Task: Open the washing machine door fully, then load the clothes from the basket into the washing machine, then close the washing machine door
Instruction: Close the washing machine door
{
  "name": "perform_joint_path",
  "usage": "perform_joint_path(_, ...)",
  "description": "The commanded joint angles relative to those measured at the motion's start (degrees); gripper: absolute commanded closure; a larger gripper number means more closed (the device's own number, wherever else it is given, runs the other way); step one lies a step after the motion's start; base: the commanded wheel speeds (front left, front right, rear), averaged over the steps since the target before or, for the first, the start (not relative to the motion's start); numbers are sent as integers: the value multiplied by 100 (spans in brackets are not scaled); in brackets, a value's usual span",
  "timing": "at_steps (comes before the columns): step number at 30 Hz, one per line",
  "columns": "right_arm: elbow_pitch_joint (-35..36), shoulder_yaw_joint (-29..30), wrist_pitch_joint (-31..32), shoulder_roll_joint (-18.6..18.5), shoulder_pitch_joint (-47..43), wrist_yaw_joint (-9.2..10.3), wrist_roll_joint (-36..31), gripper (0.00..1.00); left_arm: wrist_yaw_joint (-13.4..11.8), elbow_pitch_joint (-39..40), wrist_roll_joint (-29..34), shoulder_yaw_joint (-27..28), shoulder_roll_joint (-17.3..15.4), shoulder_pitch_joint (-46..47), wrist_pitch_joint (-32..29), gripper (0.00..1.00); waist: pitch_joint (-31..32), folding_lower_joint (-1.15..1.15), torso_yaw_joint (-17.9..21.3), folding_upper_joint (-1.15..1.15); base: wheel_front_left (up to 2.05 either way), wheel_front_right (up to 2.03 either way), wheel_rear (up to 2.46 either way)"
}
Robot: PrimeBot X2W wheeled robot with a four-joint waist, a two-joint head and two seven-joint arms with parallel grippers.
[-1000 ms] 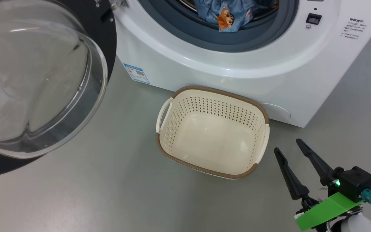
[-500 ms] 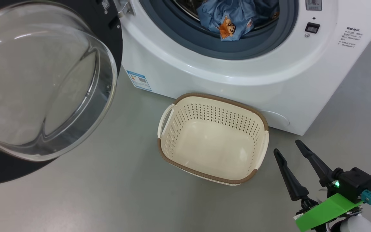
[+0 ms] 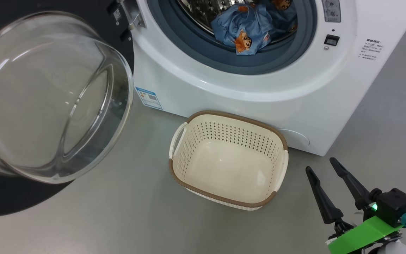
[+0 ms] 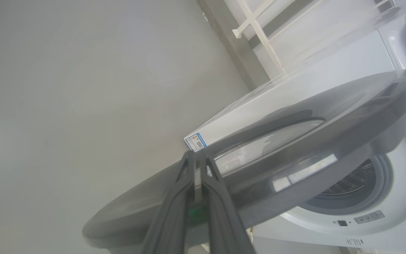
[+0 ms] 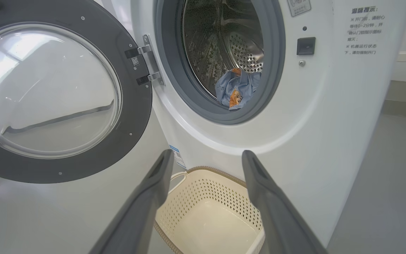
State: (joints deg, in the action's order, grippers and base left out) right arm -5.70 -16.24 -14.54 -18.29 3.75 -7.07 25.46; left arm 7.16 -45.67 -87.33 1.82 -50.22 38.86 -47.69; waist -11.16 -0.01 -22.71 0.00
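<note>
Clothes (image 3: 245,26) are in the machine (image 3: 224,88), basket (image 3: 236,116) empty; closing the open door (image 3: 48,98) is left; left gripper (image 4: 197,156) pressed together near it, right gripper (image 3: 320,164) spread.

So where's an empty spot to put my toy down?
The bare floor between the open washing machine door and the basket is free, and so is the stretch in front of the basket. The basket itself is empty. It's tight where the basket sits close to the washing machine, and the open right gripper hangs beside it.
</note>
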Motion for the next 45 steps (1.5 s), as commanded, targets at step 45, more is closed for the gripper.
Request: perform_joint_path(45, 317, 688, -46, 376, -803, -42, -53, 0, 33, 3596, -589, -164, 539, -792, -1615, 100, 795, 1, 1532, 0, 0, 0, 0)
